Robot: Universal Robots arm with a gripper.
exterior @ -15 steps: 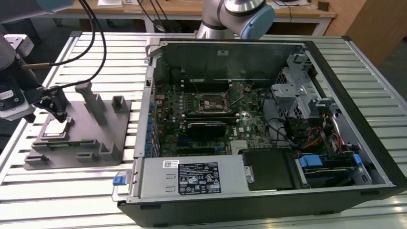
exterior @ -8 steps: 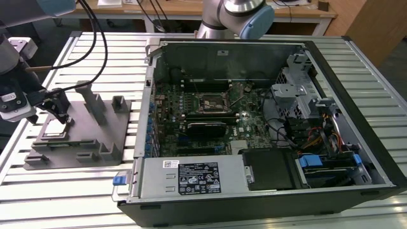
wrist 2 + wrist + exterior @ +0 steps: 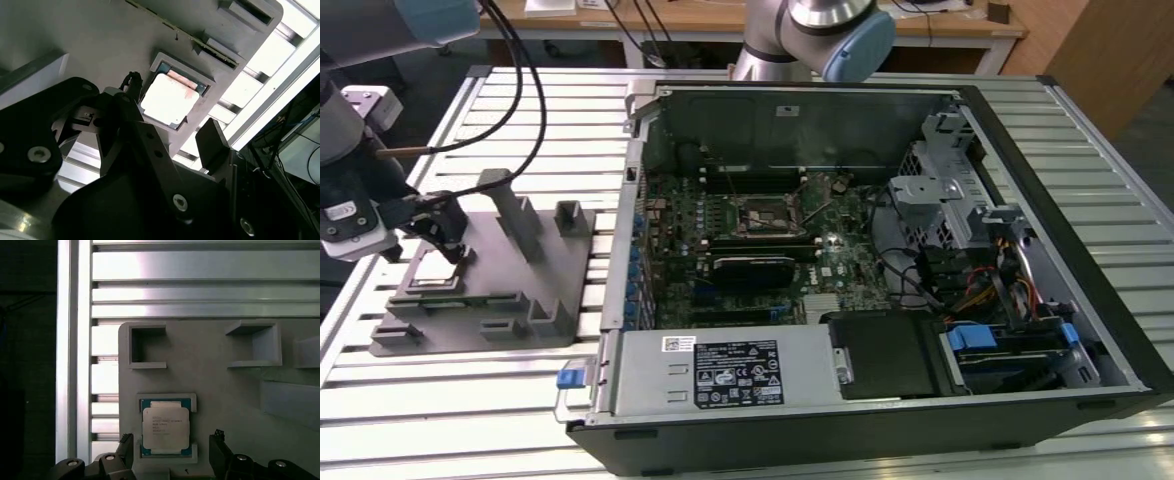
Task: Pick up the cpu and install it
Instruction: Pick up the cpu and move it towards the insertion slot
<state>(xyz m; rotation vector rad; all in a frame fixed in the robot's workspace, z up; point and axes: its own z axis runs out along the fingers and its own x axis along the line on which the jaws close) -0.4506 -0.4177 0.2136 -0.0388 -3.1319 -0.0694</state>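
Note:
The cpu (image 3: 165,427), a small square chip with a silvery top, lies flat in a shallow recess of the grey plastic tray (image 3: 225,385). In the exterior view the cpu (image 3: 436,274) is at the tray's (image 3: 520,300) left side. My gripper (image 3: 447,240) hangs just above it, open. In both wrist views the two dark fingertips stand on opposite sides of the cpu (image 3: 167,100), with a gap on each side. Nothing is between the fingers of the gripper (image 3: 171,444) except the chip below them. The gripper (image 3: 172,117) is not touching the chip.
An open computer case (image 3: 1014,200) lies to the exterior view's right of the tray, with the motherboard socket (image 3: 765,215) near its middle. Upright posts (image 3: 514,205) rise from the tray close to my gripper. Everything rests on a slatted metal table (image 3: 494,400).

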